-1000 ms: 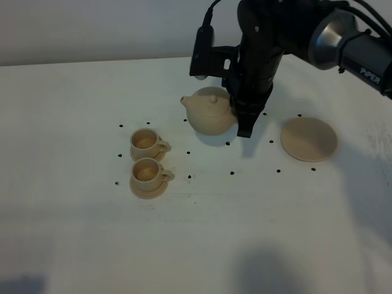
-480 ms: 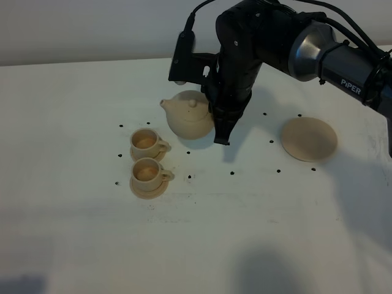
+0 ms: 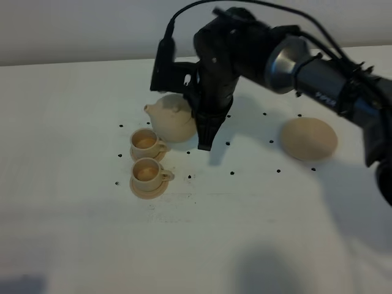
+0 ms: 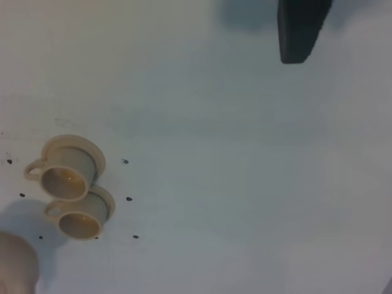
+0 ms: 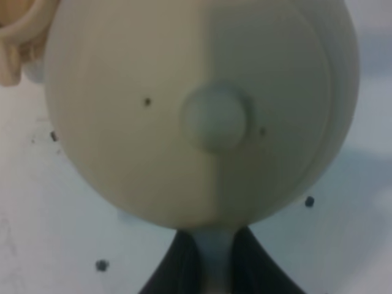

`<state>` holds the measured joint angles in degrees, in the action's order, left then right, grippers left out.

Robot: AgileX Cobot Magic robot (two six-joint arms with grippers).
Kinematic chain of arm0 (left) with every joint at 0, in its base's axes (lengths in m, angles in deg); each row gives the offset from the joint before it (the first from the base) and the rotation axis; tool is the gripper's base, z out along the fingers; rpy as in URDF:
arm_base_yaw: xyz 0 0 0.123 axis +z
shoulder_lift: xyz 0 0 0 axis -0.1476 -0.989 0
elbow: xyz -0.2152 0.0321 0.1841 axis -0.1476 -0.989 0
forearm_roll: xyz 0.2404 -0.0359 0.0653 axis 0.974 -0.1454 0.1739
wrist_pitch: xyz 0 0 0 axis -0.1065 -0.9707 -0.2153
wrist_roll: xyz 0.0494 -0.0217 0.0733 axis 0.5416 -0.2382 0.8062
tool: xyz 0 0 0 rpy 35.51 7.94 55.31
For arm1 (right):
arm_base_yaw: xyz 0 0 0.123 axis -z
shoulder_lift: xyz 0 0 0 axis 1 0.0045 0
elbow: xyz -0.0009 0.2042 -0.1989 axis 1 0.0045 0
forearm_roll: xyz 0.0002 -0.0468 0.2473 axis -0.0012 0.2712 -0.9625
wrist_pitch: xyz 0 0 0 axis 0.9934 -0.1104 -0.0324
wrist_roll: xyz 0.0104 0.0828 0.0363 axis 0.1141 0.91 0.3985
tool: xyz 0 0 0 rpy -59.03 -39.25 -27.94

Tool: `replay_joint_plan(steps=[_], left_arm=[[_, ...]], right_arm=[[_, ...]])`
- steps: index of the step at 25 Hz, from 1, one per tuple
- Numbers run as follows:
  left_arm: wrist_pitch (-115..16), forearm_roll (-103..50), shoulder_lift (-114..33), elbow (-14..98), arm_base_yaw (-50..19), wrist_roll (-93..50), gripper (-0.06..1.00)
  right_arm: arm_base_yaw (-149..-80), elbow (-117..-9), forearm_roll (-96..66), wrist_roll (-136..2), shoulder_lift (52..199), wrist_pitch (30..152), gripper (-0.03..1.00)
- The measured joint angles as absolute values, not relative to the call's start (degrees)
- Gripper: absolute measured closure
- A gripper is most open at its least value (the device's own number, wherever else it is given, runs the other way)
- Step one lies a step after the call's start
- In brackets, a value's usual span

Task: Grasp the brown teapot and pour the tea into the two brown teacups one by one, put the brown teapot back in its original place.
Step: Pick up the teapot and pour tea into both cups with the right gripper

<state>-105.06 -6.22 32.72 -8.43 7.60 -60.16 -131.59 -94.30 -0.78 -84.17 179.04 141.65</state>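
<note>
The brown teapot (image 3: 173,120) hangs off the table with my right gripper (image 3: 202,131) shut on its loop handle. Its spout points left, just above and behind the far teacup (image 3: 146,142). The near teacup (image 3: 149,173) stands on its saucer right in front of the far one. In the right wrist view the teapot (image 5: 196,110) fills the frame, with its handle clamped in the gripper (image 5: 214,263). The left wrist view shows both teacups (image 4: 66,176) (image 4: 82,217) and an edge of the teapot (image 4: 15,266). Only one dark finger (image 4: 300,30) of the left gripper shows there. The original place (image 3: 309,139) lies bare at the right.
Small black dots (image 3: 232,173) mark the white table (image 3: 245,214) around the cups and the disc. The right arm (image 3: 306,67) reaches in from the right edge, over the disc's far side.
My right arm has carried the teapot to the left, from mid-table to beside the far teacup. The cups and the disc have stayed where they were.
</note>
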Motion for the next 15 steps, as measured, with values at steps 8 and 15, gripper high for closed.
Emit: replay_joint_plan(steps=[8, 15], left_arm=[[-105.1, -6.2, 32.7, -8.4, 7.6, -60.2, 0.33], [-105.1, -6.2, 32.7, -8.4, 7.6, -60.2, 0.33]], right_arm=[[-131.9, -95.9, 4.2, -84.1, 180.7, 141.2, 0.84], [-133.6, -96.0, 7.7, -84.1, 182.1, 138.4, 0.84]])
